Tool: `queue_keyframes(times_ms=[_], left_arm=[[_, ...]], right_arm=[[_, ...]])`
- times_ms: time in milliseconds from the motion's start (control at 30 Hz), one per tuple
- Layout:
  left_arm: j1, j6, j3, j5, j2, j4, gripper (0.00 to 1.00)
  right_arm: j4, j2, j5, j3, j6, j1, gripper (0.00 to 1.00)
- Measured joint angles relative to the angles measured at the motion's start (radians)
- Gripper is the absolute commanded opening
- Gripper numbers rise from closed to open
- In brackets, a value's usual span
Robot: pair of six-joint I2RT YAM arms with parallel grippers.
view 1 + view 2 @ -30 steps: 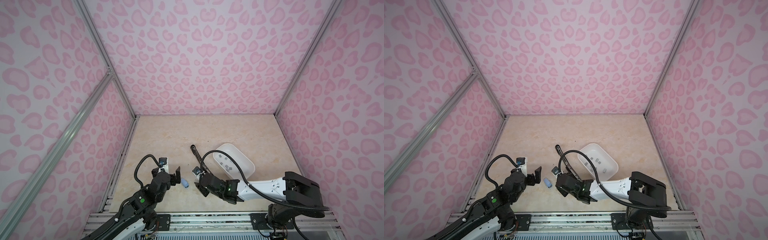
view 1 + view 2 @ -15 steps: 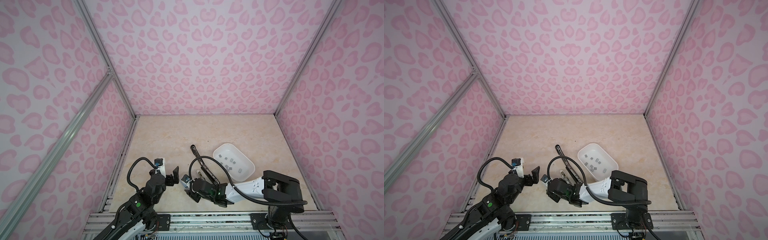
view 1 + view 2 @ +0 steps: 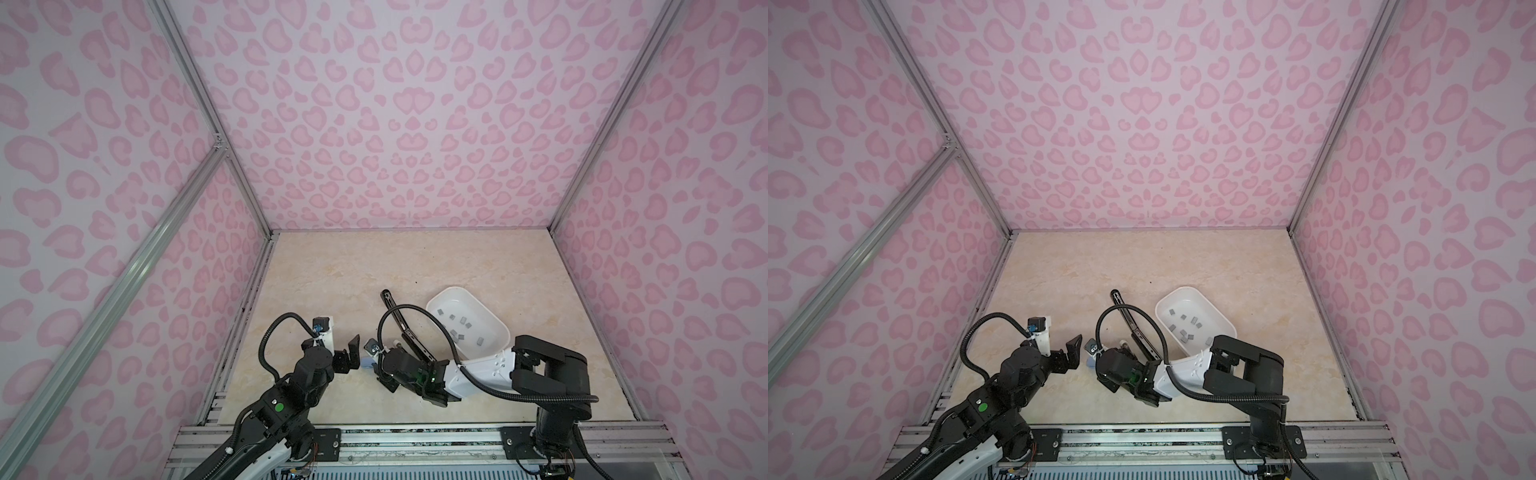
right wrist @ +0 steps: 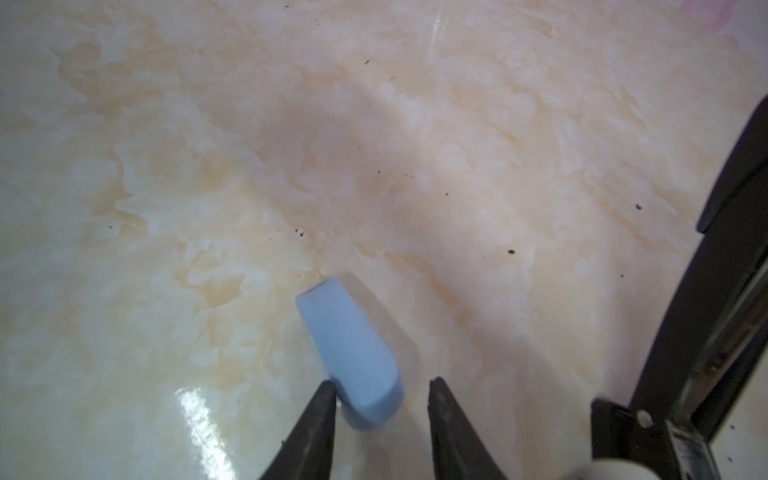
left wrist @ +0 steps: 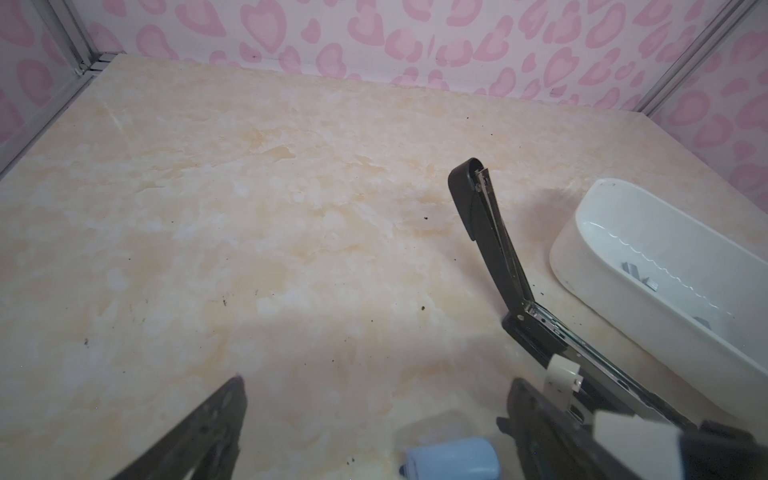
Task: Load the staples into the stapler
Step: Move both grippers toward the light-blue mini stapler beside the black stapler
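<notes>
The black stapler (image 3: 411, 336) lies opened out on the beige table (image 3: 374, 266), slightly right of centre. Its long axis runs on a diagonal from far-left to near-right. The rounded tip of its black top arm points to the far side. From the hinge, the silver staple rail runs on toward the near right, where its end goes out of sight under the right arm's wrist. The left wrist view shows the same stapler (image 5: 490, 245) with the rail passing just beside the left wall of a white tray (image 3: 457, 301). The staples (image 3: 463, 320), small flat grey blocks, lie scattered inside that tray, none of them in the stapler. A small, tapered, light blue block (image 3: 366, 365) lies on the table near-left of the stapler, between the 2 claws. The right claw (image 4: 381, 382) is low over it, partly open, with its 2 fingers on either side of the block's (image 4: 353, 353) wide end. 1 finger touches the block while the other stands apart from it, so the block is not clamped. The block's narrow end points away from the claw. The left claw (image 3: 351, 353) is just left of the blue block, spread wide and holding nothing.
</notes>
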Motion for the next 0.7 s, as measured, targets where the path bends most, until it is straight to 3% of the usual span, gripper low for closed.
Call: queue_keyframes(times_ms=[233,433,700], left_arm=[[0.002,0.014,0.005,0.023,0.051,0.001,0.97],[0.006,0.025,0.024,0.092,0.101,0.040,0.94],[0.003,0.003,0.108,0.235,0.375,0.090,0.82]], right_arm=[[-0.001,0.047,-0.007,0.045,-0.019,-0.019,0.37],[-0.010,0.000,-0.002,0.022,-0.035,-0.024,0.36],[0.008,-0.201,0.035,-0.090,-0.052,-0.033,0.36]])
